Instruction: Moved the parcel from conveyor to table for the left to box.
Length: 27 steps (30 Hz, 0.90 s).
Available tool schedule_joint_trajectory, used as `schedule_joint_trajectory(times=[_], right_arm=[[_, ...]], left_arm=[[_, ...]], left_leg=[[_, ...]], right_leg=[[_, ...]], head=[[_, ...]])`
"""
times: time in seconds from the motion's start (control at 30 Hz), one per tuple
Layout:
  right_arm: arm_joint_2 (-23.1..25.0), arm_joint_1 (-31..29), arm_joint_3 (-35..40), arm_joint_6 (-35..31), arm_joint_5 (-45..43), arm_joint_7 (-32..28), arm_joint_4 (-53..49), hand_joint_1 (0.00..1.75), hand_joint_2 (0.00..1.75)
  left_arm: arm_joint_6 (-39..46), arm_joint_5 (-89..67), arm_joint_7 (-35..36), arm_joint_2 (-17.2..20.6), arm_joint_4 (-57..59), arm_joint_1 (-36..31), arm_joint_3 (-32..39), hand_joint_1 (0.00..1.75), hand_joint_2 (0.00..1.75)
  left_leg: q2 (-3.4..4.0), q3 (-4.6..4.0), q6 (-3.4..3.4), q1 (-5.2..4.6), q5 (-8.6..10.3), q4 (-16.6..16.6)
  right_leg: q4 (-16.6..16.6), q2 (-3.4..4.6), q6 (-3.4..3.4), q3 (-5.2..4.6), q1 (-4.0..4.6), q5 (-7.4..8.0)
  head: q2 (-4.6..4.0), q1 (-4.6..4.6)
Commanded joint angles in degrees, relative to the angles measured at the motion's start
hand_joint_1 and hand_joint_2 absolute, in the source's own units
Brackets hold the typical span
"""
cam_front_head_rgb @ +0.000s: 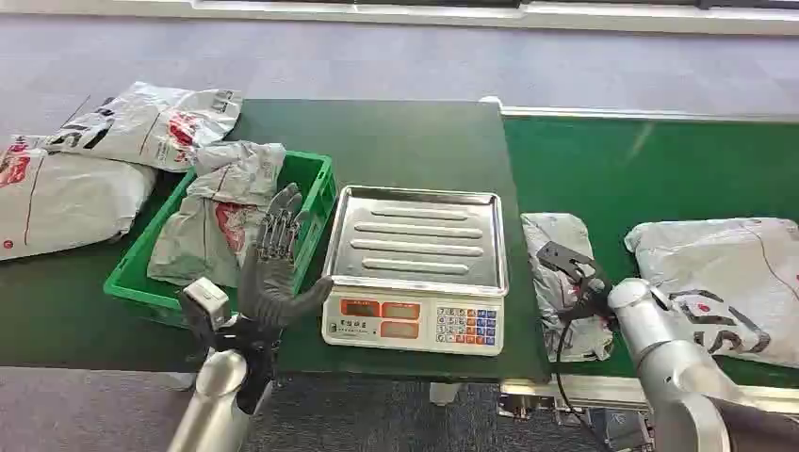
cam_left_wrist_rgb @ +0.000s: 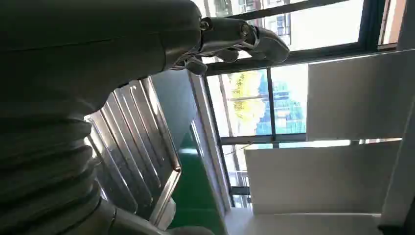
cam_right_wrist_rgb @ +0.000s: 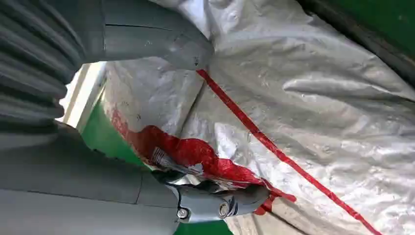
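Observation:
A small grey parcel (cam_front_head_rgb: pixel 558 247) with red print lies on the green conveyor (cam_front_head_rgb: pixel 660 169), just right of the table (cam_front_head_rgb: pixel 396 141). My right hand (cam_front_head_rgb: pixel 569 272) is on it. In the right wrist view its thumb (cam_right_wrist_rgb: pixel 183 49) presses the parcel's (cam_right_wrist_rgb: pixel 313 112) wrinkled top and a dark finger (cam_right_wrist_rgb: pixel 218 205) hooks the edge by the red patch, so the parcel is clasped between them. My left hand (cam_front_head_rgb: pixel 276 247) is raised, fingers straight and apart, empty, in front of the green box (cam_front_head_rgb: pixel 316 202). Its fingertips (cam_left_wrist_rgb: pixel 259 41) also appear in the left wrist view.
A scale with a steel tray (cam_front_head_rgb: pixel 416 235) stands mid-table, its tray (cam_left_wrist_rgb: pixel 142 147) close beside my left arm. The green box holds grey parcels (cam_front_head_rgb: pixel 221 207). More parcels (cam_front_head_rgb: pixel 141 122) lie at the table's left. A larger parcel (cam_front_head_rgb: pixel 730 273) rests further right on the conveyor.

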Motion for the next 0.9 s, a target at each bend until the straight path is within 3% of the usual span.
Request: schedule_joint_trajectory(times=[0.03, 0.1, 0.43, 0.57, 0.63, 0.7, 0.9], right_arm=[[-0.3, 1.9, 2.1, -3.5, 1.3, 0.8, 4.3, 1.75, 1.75], [0.2, 1.5, 1.3, -9.4, 1.6, -0.9, 2.9, 1.75, 1.75], [0.0, -0.3, -4.2, -19.3, -1.6, -2.6, 1.8, 1.75, 1.75], [-1.2, -1.9, -8.9, -25.4, -4.9, -6.4, 0.8, 1.75, 1.75], [-2.2, -2.6, -13.5, -33.5, -8.9, -13.8, -1.8, 1.75, 1.75], [-3.4, -3.5, -16.0, -37.5, -11.7, -19.8, -5.0, 1.75, 1.75], [-2.5, -1.9, -20.0, -44.4, -19.7, -32.1, -16.4, 1.75, 1.75]], left_arm=[[0.3, 0.3, 0.2, 1.1, 3.2, -1.4, -1.7, 0.0, 1.75], [0.8, 0.3, 0.7, 1.3, 1.2, -0.3, -1.2, 0.0, 1.75], [1.4, -0.1, 1.3, 1.5, -1.3, 1.6, -0.5, 0.0, 1.75], [1.7, -0.5, 1.2, 1.6, -2.2, 2.3, 0.0, 0.0, 1.75], [2.2, -1.1, 0.8, 1.7, -3.6, 3.7, 0.6, 0.0, 1.75], [2.5, -1.4, 0.6, 1.8, -4.9, 4.9, 1.6, 0.0, 1.75], [2.8, -2.3, 0.3, 1.3, -6.6, 6.1, 3.0, 0.0, 1.75]], left_leg=[[-0.23, 0.3, -0.02, 0.11, 0.02, -0.2], [-0.27, 0.35, 0.01, 0.08, -0.03, -0.1], [-0.14, 0.28, 0.0, 0.01, -0.07, -0.1], [-0.14, 0.23, -0.03, -0.01, -0.09, -0.1], [-0.1, 0.22, -0.04, -0.03, -0.11, -0.1], [-0.13, 0.12, -0.02, -0.08, -0.09, 0.0], [-0.03, 0.08, -0.04, -0.05, -0.13, 0.0]], right_leg=[[-0.3, -0.16, -0.06, 0.42, 0.11, -0.04], [-0.2, -0.14, 0.01, 0.5, 0.08, -0.13], [-0.1, -0.02, 0.0, 0.35, 0.0, -0.13], [-0.1, 0.01, 0.01, 0.25, -0.02, -0.14], [0.0, 0.05, 0.01, 0.22, -0.04, -0.14], [0.0, 0.01, 0.05, 0.11, -0.09, -0.14], [0.0, 0.12, 0.01, 0.12, -0.06, -0.13]], head=[[0.0, 0.0], [0.0, 0.0], [0.0, 0.0], [0.0, 0.0], [0.0, 0.0], [0.0, 0.0], [-0.02, 0.0]])
